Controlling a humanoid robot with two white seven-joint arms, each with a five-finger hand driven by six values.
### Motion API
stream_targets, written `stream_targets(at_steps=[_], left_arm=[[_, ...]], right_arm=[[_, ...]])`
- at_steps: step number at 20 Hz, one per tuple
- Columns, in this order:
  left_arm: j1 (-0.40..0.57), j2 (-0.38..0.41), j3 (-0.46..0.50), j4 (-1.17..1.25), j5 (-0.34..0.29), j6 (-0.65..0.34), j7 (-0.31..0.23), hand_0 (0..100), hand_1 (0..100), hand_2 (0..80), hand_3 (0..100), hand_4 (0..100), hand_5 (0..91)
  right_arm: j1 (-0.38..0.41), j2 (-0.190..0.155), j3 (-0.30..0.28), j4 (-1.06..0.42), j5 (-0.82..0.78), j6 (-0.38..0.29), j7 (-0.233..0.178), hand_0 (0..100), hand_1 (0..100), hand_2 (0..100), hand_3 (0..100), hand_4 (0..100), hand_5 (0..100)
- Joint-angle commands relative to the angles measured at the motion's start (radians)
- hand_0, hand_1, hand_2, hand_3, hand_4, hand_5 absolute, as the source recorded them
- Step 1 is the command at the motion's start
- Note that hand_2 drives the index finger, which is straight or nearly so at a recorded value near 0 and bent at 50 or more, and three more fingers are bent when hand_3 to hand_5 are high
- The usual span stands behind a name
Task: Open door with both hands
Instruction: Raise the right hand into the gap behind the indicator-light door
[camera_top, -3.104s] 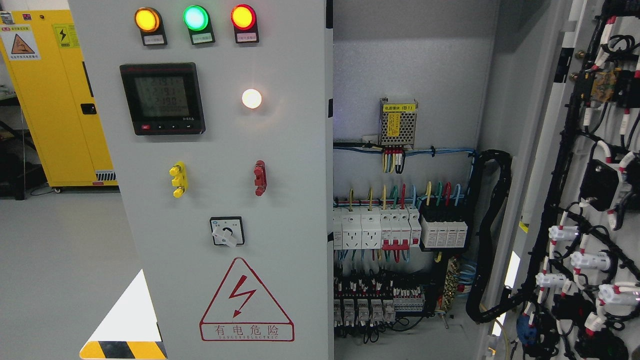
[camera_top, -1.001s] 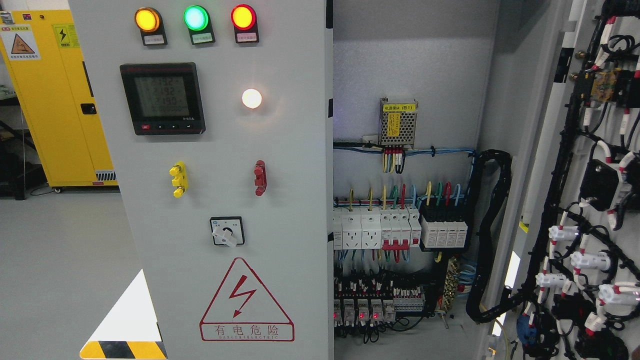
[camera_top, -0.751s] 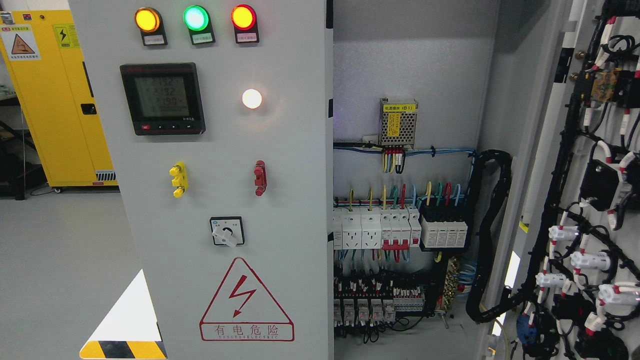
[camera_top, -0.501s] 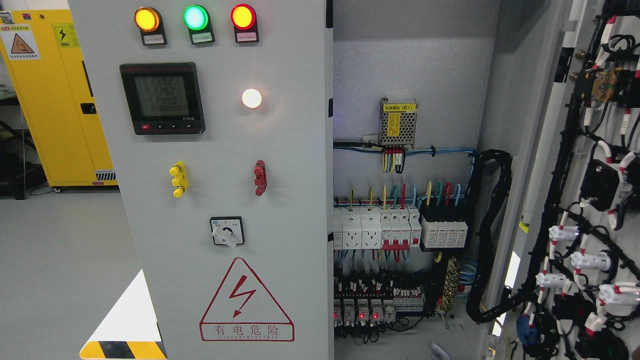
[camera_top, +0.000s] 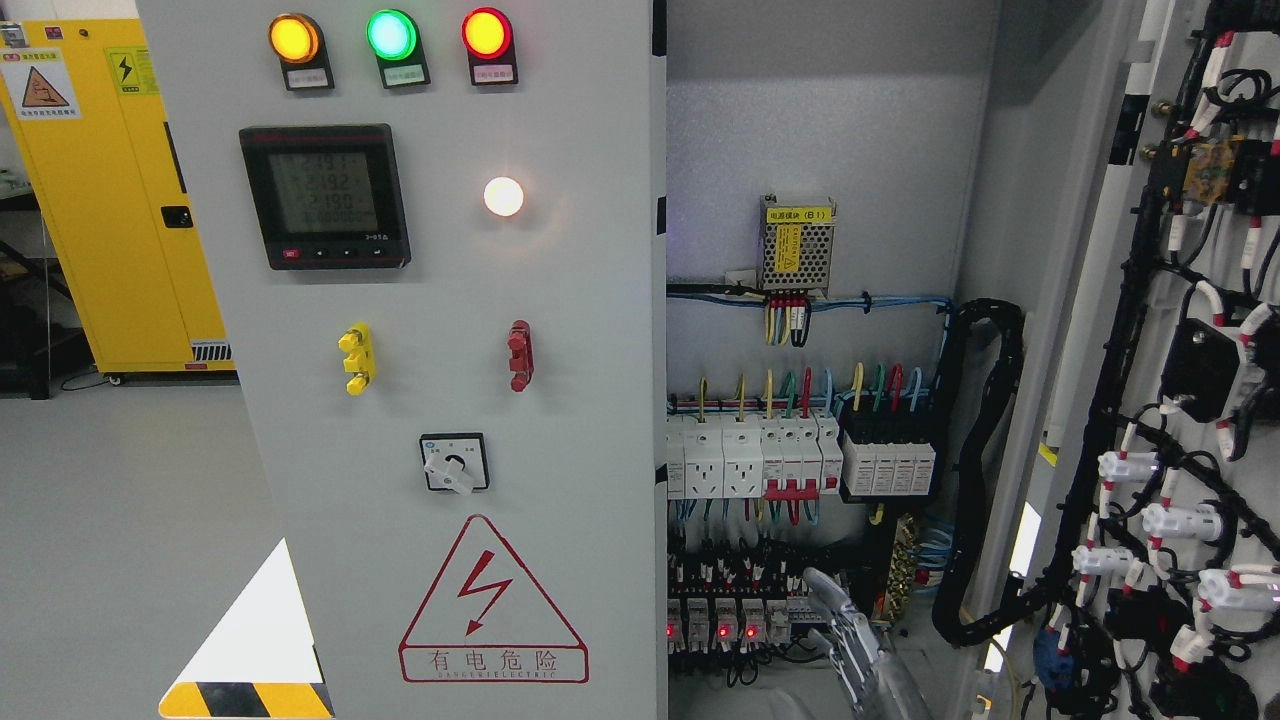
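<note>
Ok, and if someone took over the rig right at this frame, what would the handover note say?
Right hand: low in the open cabinet bay, in front of the bottom relay row, fingers extended, holding nothing and touching neither door.
Left hand: not in view.
Right door: swung wide open, its wired inner side facing the camera.
Left door: with the lamps, meter and warning triangle, it looks shut.
Done: the right side is open.
Left: the left door, if it is to be opened too. No hand is on it yet.
</note>
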Motion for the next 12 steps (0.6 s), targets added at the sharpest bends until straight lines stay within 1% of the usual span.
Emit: stream_targets(at_steps=[1,3,5,8,11,12], left_arm=[[-0.005,0.003,0.003,0.013,0.001,-0.004,-0.009,12,56,0.0,0,0,0.0],[-0.005,0.007,0.005,0.013,0.001,-0.004,-0.009,12,56,0.0,0,0,0.0],[-0.005,0.009,0.005,0.013,0.001,-0.004,-0.009,12,56,0.0,0,0,0.0],[-0.006,0.015,0.005,0.016,0.003,-0.004,-0.009,12,56,0.0,0,0,0.0],[-0.005,0.015,0.005,0.016,0.001,-0.004,-0.009,12,56,0.0,0,0,0.0],[-0.005,0.015,0.006,0.016,0.001,-0.004,-0.009,12,56,0.0,0,0,0.0]], right_arm=[[-0.143,0.093,0.027,0.114,-0.007,0.03,0.002,0,50,4,0,0,0],[-0.197,0.105,0.01,0.186,-0.007,0.03,-0.001,0,50,4,0,0,0],[-0.25,0.102,-0.019,0.245,-0.007,0.03,0.001,0,50,4,0,0,0],[-0.323,0.104,-0.016,0.294,-0.002,0.033,0.001,0,50,4,0,0,0],[-0.381,0.105,-0.016,0.342,-0.003,0.06,0.001,0,50,4,0,0,0],[-0.393,0.105,-0.016,0.351,-0.003,0.06,0.001,0,50,4,0,0,0]])
